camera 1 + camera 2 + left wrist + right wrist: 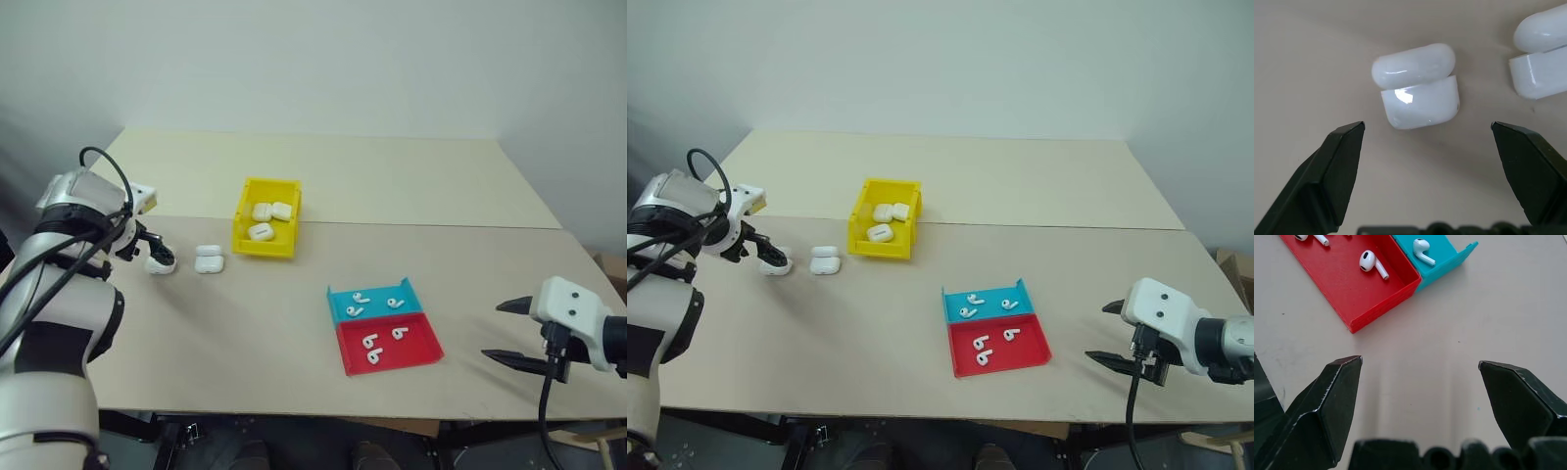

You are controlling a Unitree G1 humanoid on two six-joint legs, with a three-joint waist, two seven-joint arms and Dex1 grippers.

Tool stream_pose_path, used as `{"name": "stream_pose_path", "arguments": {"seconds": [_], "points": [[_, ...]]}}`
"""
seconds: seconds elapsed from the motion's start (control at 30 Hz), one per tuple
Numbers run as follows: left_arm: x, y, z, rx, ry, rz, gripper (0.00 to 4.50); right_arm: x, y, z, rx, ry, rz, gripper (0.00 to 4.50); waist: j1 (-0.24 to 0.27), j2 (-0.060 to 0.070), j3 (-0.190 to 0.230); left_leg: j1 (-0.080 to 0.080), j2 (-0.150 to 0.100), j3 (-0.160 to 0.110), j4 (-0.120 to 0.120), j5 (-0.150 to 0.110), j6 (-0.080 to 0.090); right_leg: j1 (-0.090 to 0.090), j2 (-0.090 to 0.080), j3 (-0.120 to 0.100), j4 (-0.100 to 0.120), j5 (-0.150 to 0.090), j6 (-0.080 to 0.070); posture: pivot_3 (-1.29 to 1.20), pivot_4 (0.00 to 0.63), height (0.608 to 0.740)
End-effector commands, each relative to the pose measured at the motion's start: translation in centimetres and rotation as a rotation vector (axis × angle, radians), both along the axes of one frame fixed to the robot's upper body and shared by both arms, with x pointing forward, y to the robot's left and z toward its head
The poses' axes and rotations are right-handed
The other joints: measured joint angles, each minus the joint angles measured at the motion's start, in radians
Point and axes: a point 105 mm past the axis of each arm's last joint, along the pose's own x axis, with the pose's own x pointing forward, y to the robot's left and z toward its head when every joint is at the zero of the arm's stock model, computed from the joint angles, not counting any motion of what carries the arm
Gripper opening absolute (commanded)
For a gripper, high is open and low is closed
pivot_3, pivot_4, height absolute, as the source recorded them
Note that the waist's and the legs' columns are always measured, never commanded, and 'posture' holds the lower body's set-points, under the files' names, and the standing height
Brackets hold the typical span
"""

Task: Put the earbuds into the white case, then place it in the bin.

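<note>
1. The right gripper [493, 331] hangs over the near right of the table [411, 186], its fingers spread wide and holding nothing.
2. The left gripper [1427, 128], also spread and empty, hovers over one white case [1417, 92] on the table's left.
3. The yellow bin [241, 233] sits farther back, with three closed cases inside.
4. The red tray [416, 354] and blue tray [412, 294] touch each other between the arms.
5. A second case [209, 258] with its lid ajar lies beside the first.
6. The earbuds [372, 343] lie in both trays.
</note>
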Motion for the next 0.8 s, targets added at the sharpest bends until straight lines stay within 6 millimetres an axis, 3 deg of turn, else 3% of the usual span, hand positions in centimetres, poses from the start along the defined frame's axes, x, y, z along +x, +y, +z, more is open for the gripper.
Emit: {"name": "stream_pose_path", "arguments": {"seconds": [0.03,0.17,0.3,0.8], "points": [[0.3,0.6,0.9,0.013,-0.046,0.034,4.5,0.2,-0.1,0.9,-0.023,-0.048,-0.015,4.42,0.002,0.0,0.0,0.0,0.0,0.0,0.0,0.0,0.0,0.0,0.0,0.0,0.0,0.0,0.0,0.0,0.15,0.74],[0.5,0.8,0.7,-0.024,-0.087,0.081,4.5,0.2,-0.2,0.7,-0.034,-0.046,-0.018,4.42,0.002,0.0,0.0,0.0,0.0,0.0,0.0,0.0,0.0,0.0,0.0,0.0,0.0,0.0,0.0,0.0,0.15,0.74],[0.9,-0.2,0.6,-0.087,-0.108,0.092,4.5,0.3,-0.3,0.8,-0.037,-0.048,-0.02,4.42,0.003,0.0,0.0,0.0,0.0,0.0,0.0,0.0,0.0,0.0,0.0,0.0,0.0,0.0,0.0,0.0,0.15,0.74],[1.7,-0.7,-0.5,-0.067,-0.135,0.114,4.5,0.3,-0.7,0.6,-0.065,-0.048,-0.047,4.42,0.002,0.0,0.0,0.0,-0.001,0.0,0.0,0.0,0.0,0.0,-0.001,-0.001,0.001,0.0,0.001,0.0,0.15,0.74]]}}
